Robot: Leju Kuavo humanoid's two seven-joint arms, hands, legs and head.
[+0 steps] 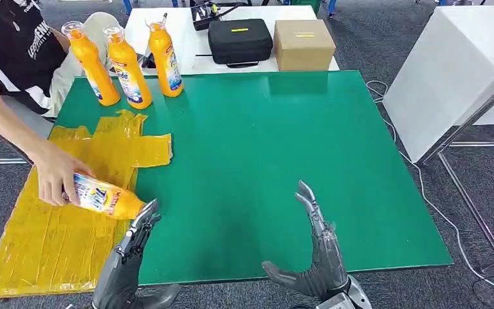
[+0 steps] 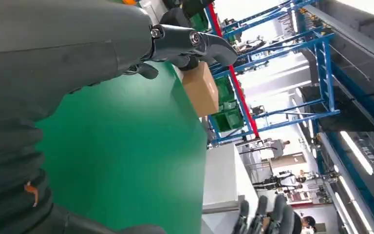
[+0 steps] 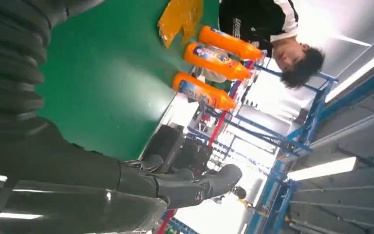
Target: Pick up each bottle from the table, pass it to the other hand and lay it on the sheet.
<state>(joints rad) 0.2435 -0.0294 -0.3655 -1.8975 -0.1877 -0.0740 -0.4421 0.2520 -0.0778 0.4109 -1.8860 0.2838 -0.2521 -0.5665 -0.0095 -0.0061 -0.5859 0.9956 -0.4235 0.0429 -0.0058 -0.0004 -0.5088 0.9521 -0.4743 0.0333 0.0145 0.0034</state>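
Three orange bottles (image 1: 127, 65) stand upright at the far left of the green table (image 1: 283, 148); the right wrist view shows them too (image 3: 202, 91). Another orange bottle (image 1: 106, 198) lies on its side on the yellow sheet (image 1: 51, 238), and a person's hand (image 1: 54, 172) rests on it. My left hand (image 1: 132, 251) hovers at the near edge, its fingers straight and just short of that bottle's cap, holding nothing. My right hand (image 1: 318, 248) stands over the near middle of the table, fingers spread and nothing in it.
A person (image 1: 19, 48) in a black and white shirt sits at the far left corner. Behind the green table, a white table carries a black case (image 1: 239, 40) and a cardboard box (image 1: 303, 44). Another white table (image 1: 450, 71) stands to the right, cables on the floor.
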